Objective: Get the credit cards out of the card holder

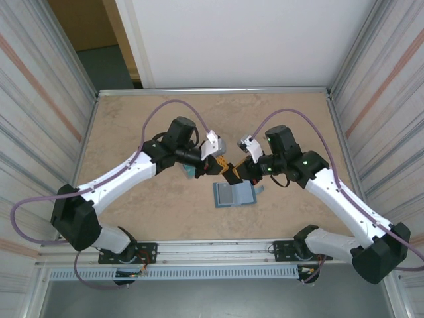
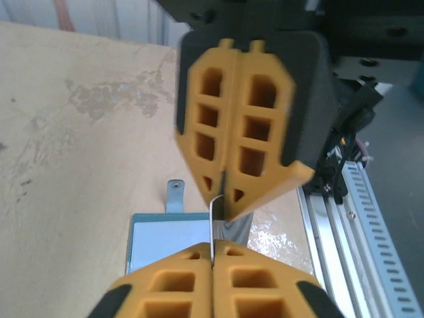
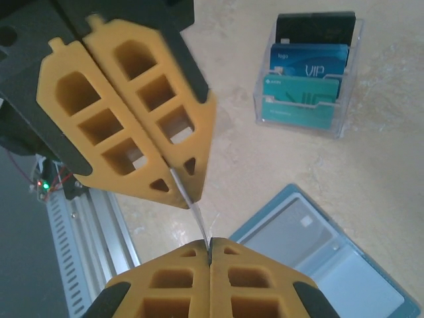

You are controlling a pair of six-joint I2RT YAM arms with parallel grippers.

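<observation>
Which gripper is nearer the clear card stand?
Left. The left gripper sits just beside the clear card stand; the right gripper meets it tip to tip on the far side, by the card holder.

beige table (image 1: pixel 165 215), card holder (image 1: pixel 235 195), clear rack (image 3: pixel 308 73)

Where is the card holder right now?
In the top view the card holder lies open on the table, centre, toward the near edge, just below the credit card pinched between left gripper and right gripper.
</observation>
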